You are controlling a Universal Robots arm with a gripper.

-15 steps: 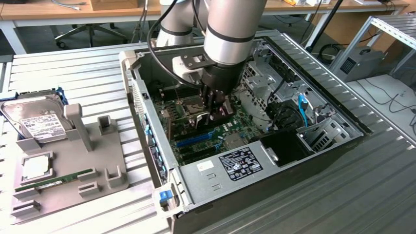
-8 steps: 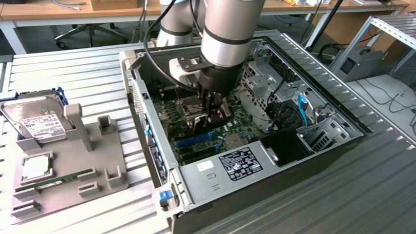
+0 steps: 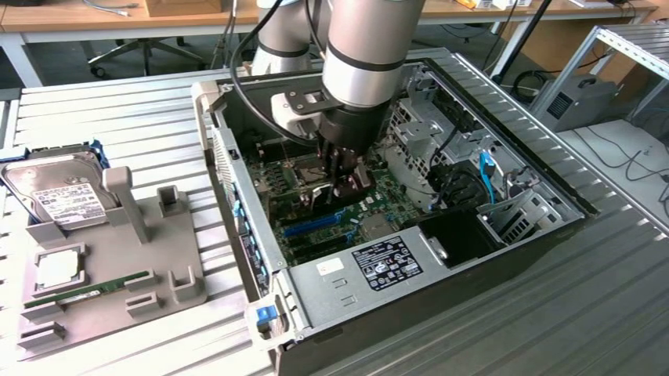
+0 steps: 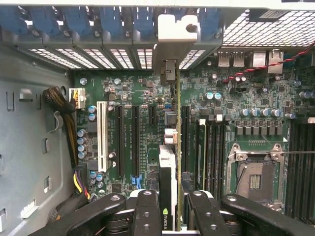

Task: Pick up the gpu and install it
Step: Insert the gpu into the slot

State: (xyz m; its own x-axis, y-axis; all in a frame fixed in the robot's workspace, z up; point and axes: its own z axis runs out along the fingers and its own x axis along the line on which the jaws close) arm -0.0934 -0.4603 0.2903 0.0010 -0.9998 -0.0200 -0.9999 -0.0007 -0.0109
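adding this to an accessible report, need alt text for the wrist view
The end effector grips the gpu edge-on inside an open computer case, the card standing over the expansion slots of a green motherboard. A bare processor socket sits on the same board.

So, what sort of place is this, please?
Probably a robotics lab or workshop: a robot arm reaches into an open computer case on a metal table, a hard drive rests in a holder beside it, and desks stand behind.
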